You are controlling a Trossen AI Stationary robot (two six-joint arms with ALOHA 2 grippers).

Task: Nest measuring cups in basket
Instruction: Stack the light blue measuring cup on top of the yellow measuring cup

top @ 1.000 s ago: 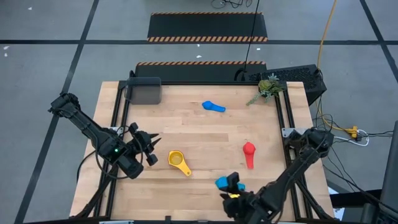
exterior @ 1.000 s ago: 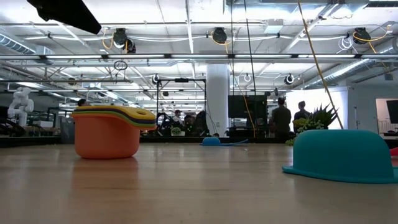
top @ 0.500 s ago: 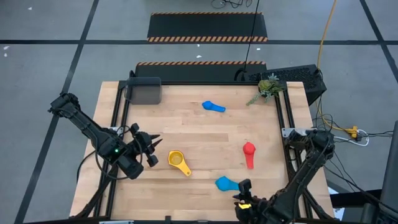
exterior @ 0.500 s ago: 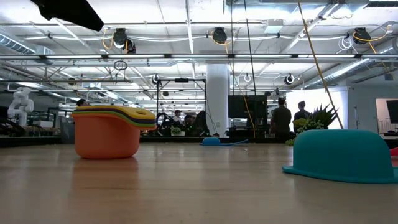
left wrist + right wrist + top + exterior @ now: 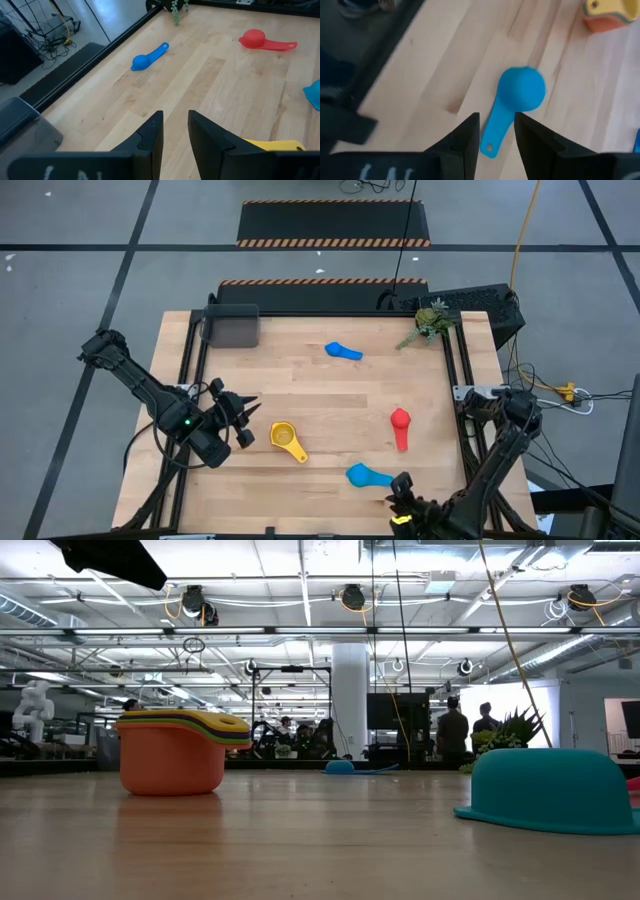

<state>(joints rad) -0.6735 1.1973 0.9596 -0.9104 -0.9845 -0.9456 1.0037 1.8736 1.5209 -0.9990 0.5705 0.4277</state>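
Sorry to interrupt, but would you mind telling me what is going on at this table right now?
Measuring cups are being gathered for the basket, which sits at the table's far left corner. A nested stack topped by the yellow cup stands beside the left claw, which holds nothing. The right claw, also empty and open, hovers at the near edge by the upside-down light blue cup. The red cup and dark blue cup lie loose.

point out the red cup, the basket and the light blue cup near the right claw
red cup (image 5: 400,420), high view, on its upturned bowl
basket (image 5: 232,326), high view, on its grey floor
light blue cup (image 5: 522,89), right wrist view, on the domed bowl, upside down
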